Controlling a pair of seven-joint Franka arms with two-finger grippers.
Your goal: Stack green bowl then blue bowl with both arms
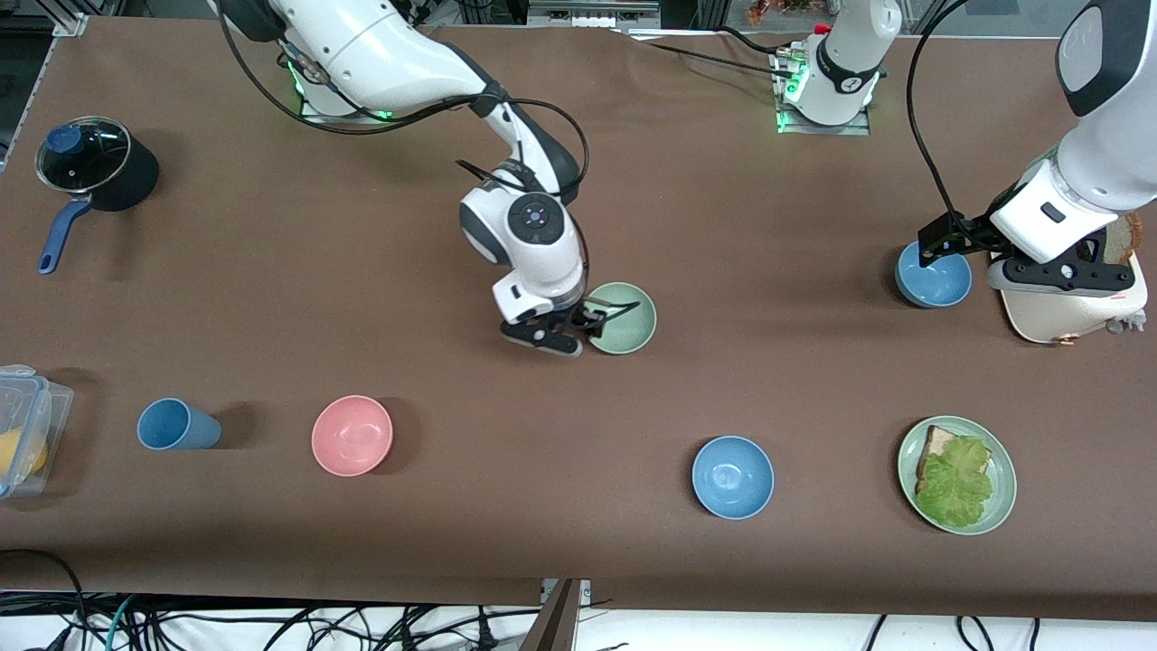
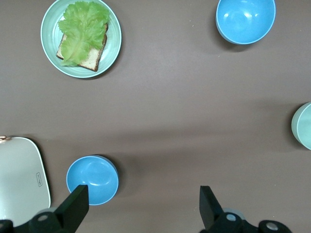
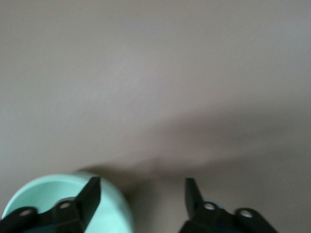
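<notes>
The green bowl [image 1: 624,318] sits upright near the table's middle. My right gripper [image 1: 587,325] is low at its rim and open. In the right wrist view one finger [image 3: 90,196] is over the bowl's inside [image 3: 43,199] and the other is outside it, so the gripper [image 3: 141,194] straddles the rim. One blue bowl [image 1: 934,278] stands toward the left arm's end. My left gripper [image 1: 945,240] hovers above it, open and empty. In the left wrist view one fingertip [image 2: 77,201] overlaps that bowl [image 2: 92,178]. A second blue bowl [image 1: 732,476] lies nearer the front camera.
A white toaster [image 1: 1067,312] with bread stands beside the first blue bowl. A green plate [image 1: 1003,493] with bread and lettuce lies near the front edge. A pink bowl [image 1: 352,435], a blue cup [image 1: 176,425], a plastic container [image 1: 23,425] and a lidded pot [image 1: 95,167] are toward the right arm's end.
</notes>
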